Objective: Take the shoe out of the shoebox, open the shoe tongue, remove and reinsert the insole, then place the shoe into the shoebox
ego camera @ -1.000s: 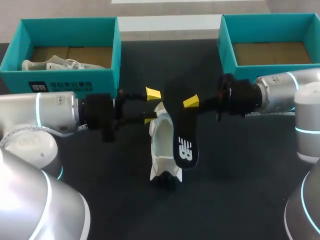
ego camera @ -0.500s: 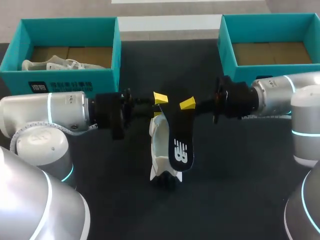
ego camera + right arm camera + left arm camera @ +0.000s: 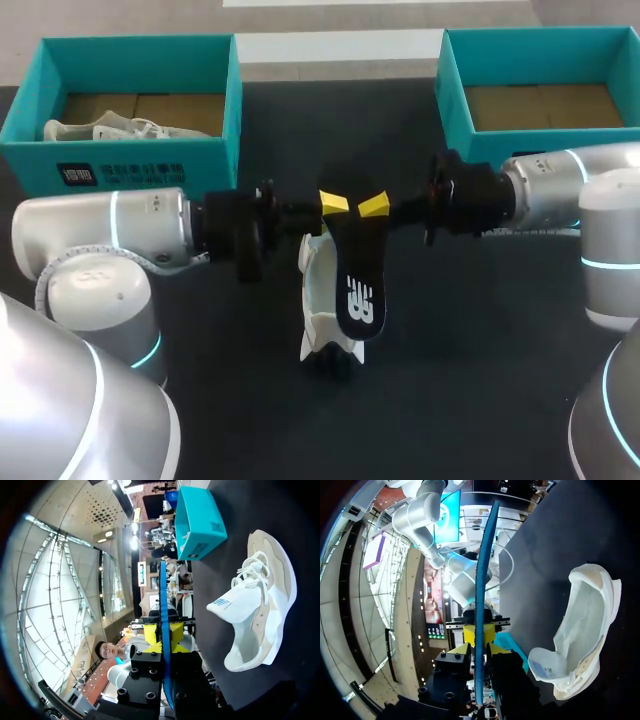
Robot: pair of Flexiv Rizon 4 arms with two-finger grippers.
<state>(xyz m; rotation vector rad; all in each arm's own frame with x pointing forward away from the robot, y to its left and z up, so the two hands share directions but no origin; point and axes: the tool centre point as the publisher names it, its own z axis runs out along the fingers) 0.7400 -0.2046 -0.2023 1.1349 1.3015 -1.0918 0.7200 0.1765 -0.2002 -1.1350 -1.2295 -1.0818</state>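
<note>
A flat black foam insole (image 3: 361, 275) hung over the middle of the dark desk (image 3: 480, 350), gripped at its upper end from both sides. The left tool (image 3: 334, 203) came in from one side and the right tool (image 3: 372, 207) from the other, their yellow tips almost meeting on the insole's face. In the left wrist view the insole (image 3: 479, 580) ran edge-on through that tool (image 3: 479, 650), and both fingers appeared closed against its two faces. The right wrist view showed the same: its tool (image 3: 164, 647) was clamped on the thin blue-edged insole (image 3: 162, 595).

The white and beige lace-up shoe (image 3: 318, 290) lay on the desk directly under the insole, which covered one side of it from above. The shoe's mouth gaped wide in the left wrist view (image 3: 585, 625); in the right wrist view (image 3: 260, 605) its tongue was raised.

A teal cardboard shoebox on the left (image 3: 140, 160) stood at the far edge of the desk with a second white shoe (image 3: 100, 128) inside. A matching teal shoebox on the right (image 3: 455, 90) showed only its brown floor.

A white logo mark (image 3: 362, 298) sat on the insole's lower half. A black label with white print (image 3: 80, 173) was on the left box's front wall, too small to read. The tongue carried a small tag with blue print.
</note>
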